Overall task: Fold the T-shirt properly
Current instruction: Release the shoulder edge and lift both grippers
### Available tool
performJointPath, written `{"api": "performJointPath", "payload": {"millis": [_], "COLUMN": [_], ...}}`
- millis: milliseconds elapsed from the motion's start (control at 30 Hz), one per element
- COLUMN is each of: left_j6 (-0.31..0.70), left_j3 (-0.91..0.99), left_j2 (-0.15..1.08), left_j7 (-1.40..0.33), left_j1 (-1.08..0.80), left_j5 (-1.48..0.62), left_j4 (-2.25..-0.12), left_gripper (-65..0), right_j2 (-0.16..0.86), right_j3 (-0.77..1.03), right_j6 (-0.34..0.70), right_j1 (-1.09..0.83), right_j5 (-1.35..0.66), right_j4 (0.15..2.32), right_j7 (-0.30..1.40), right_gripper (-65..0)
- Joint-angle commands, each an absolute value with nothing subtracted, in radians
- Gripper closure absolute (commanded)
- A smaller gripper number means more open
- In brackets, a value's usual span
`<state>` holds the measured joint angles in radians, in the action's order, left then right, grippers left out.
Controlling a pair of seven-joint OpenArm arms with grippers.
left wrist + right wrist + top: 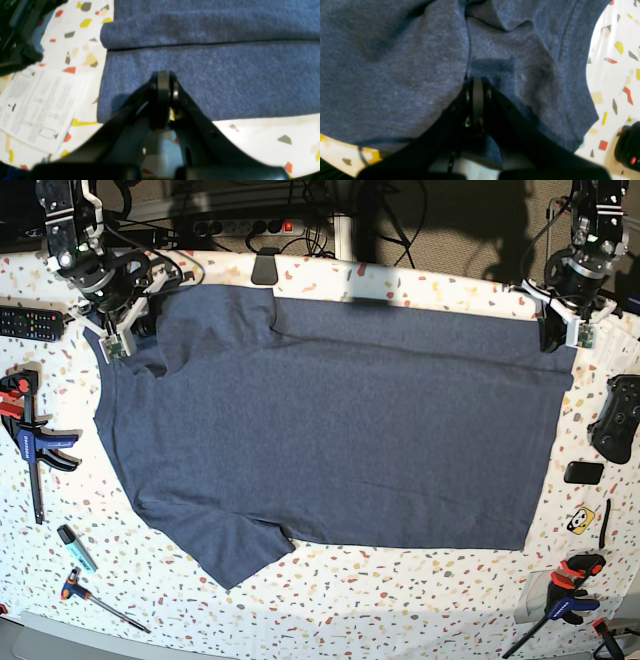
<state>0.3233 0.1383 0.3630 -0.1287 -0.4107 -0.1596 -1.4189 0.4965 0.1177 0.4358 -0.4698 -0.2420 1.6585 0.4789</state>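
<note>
seemingly black hand (pixel 163 82), dark arms

From my seat I see a white terrazzo-patterned table (pixel 400 600) flecked with red, yellow and grey chips. Behind its far edge the floor is dim, with a power strip (pixel 245 226) showing a red switch and a tangle of black cables (pixel 320 200). Sunlight falls across the far right corner of the table. Scattered on the tabletop: a remote (pixel 28 323) and a clamp (pixel 30 442) on the left, a marker (pixel 75 547) and a screwdriver (pixel 100 598) at lower left, a game controller (pixel 615 418) on the right, another clamp (pixel 560 595) at lower right, and a printed sheet (pixel 37 107).
</note>
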Motion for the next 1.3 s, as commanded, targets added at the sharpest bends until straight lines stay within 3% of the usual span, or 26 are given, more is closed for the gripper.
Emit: {"api": "performJointPath", "payload": {"millis": [0,300,867,1267], "left_j6": [0.334,0.382,0.354,0.321], "left_j3": [0.13,0.13,0.193,0.196], "left_j2": [0.363,0.364,0.369,0.369], "left_j7": [-0.375,-0.4,-0.4,-0.396], "left_j1": [-0.452,-0.516,-0.543,-0.418], "left_j5": [-0.12,-0.192,-0.192,-0.227], "left_j4": [-1.398,-1.54,-1.85,-1.88], "left_gripper": [0.0,0.0,0.0,0.0], "right_j2": [0.508,0.507,0.507,0.507], "right_j3": [0.119,0.154,0.322,0.374], "right_j6": [0.45,0.449,0.441,0.442], "right_j1": [-0.505,-0.638,-0.631,-0.542], "right_j5": [-0.236,-0.179,-0.195,-0.252], "right_j4": [1.657,1.74,1.877,1.894], "right_j7": [0.546,0.509,0.509,0.498], "right_gripper": [0.0,0.0,0.0,0.0]}}
